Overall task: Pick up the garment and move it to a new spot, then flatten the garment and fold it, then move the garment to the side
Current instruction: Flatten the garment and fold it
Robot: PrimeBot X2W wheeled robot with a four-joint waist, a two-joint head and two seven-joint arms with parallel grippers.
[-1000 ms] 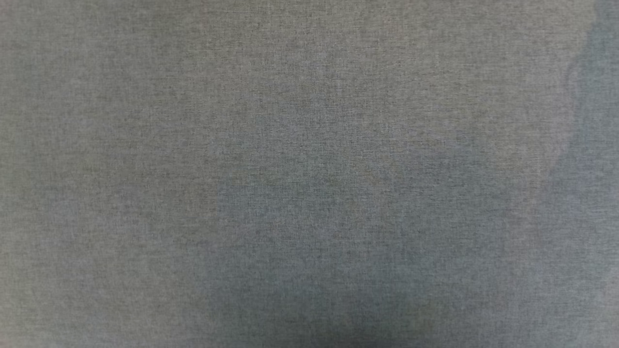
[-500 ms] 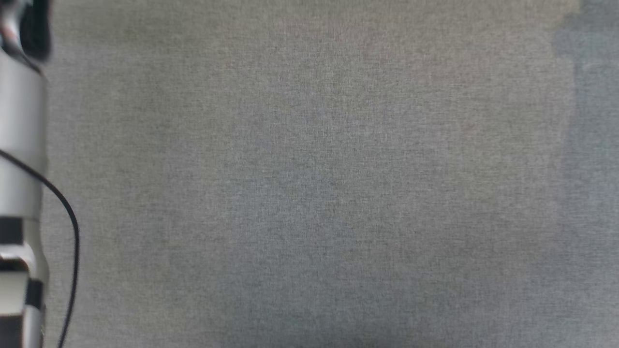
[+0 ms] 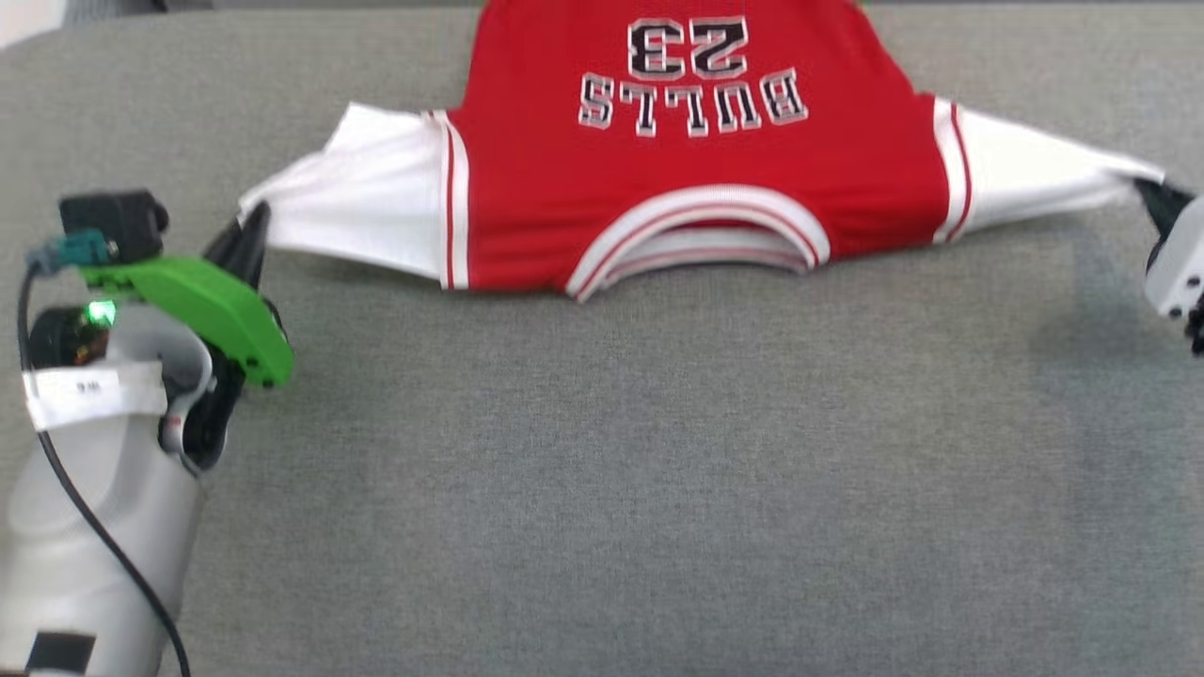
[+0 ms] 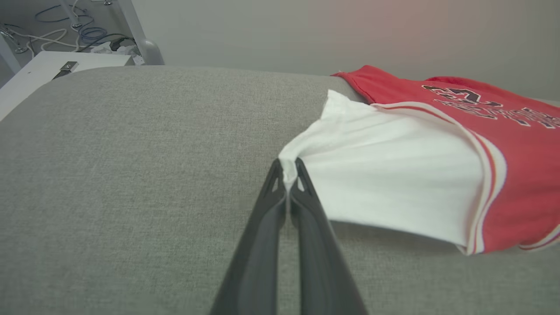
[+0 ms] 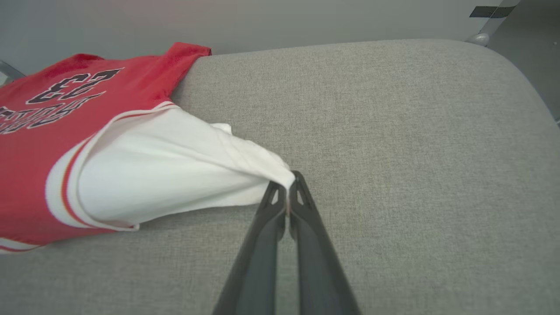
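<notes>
Left end effector [image 3: 250, 228] [image 4: 287, 169]: the two dark fingers are pressed together and clamped on the outer tip of the garment's white left-hand sleeve [image 3: 362, 209] [image 4: 393, 188]; in the left wrist view a small fold of white fabric is pinched between the fingertips, and the sleeve is drawn out into a taut point towards them.

Right end effector [image 3: 1155, 197] [image 5: 287, 186]: the fingers are likewise together and clamped on the tip of the opposite white sleeve [image 3: 1030, 179] [image 5: 170, 175]; that sleeve is also stretched to a point, with creases running to the grip.

The garment [image 3: 696, 188] [image 4: 525, 183] [image 5: 30, 144] lies at the far middle of the desk [image 3: 658, 470], spread between the two end effectors; the striped collar [image 3: 698, 233] faces the robot, and the "BULLS" and "23" print reads upside down in the head view; the far hem reaches the far edge of the desk.

The desk is covered in grey woven fabric and has rounded corners; a green bracket [image 3: 212, 310] and a black cable [image 3: 89, 527] sit on the pale left forearm.

Beyond the desk stands a plain pale wall [image 4: 350, 30]; in the left wrist view a white surface [image 4: 39, 72] and loose cables [image 4: 83, 33] lie past the corner.
</notes>
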